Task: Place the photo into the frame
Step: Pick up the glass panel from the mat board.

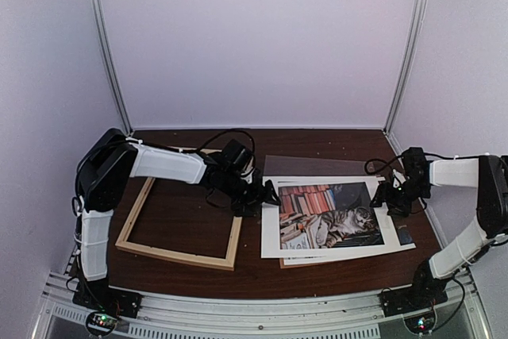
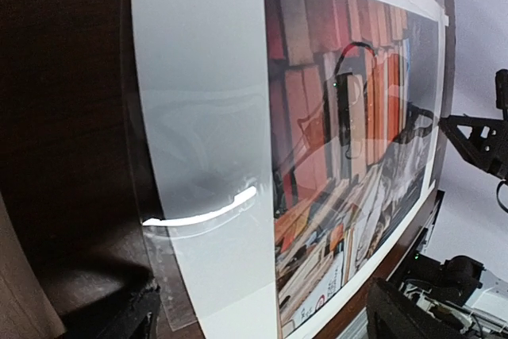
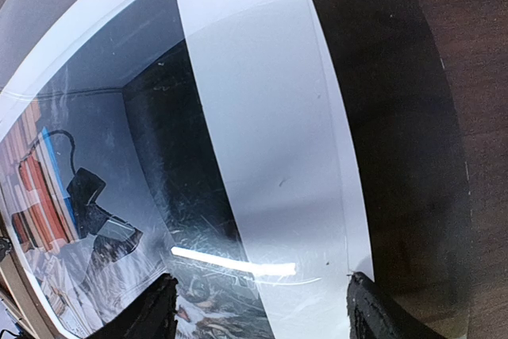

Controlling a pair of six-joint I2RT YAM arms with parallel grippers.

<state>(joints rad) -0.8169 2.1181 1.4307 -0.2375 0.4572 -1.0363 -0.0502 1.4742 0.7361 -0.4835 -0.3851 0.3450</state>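
I see the photo (image 1: 333, 216) face up on the table (image 1: 333, 279), right of the frame (image 1: 176, 255), its cat visible through a clear sheet (image 1: 317, 166), a brown board (image 1: 284, 262) peeking beneath, with left gripper (image 1: 266, 194) and right gripper (image 1: 385, 196) flanking it, jaws spread, grasping nothing.

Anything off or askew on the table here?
The photo lies slightly rotated, right of the empty frame, in a misaligned stack: a clear sheet juts past its far edge, and a brown board peeks out at its near edge.
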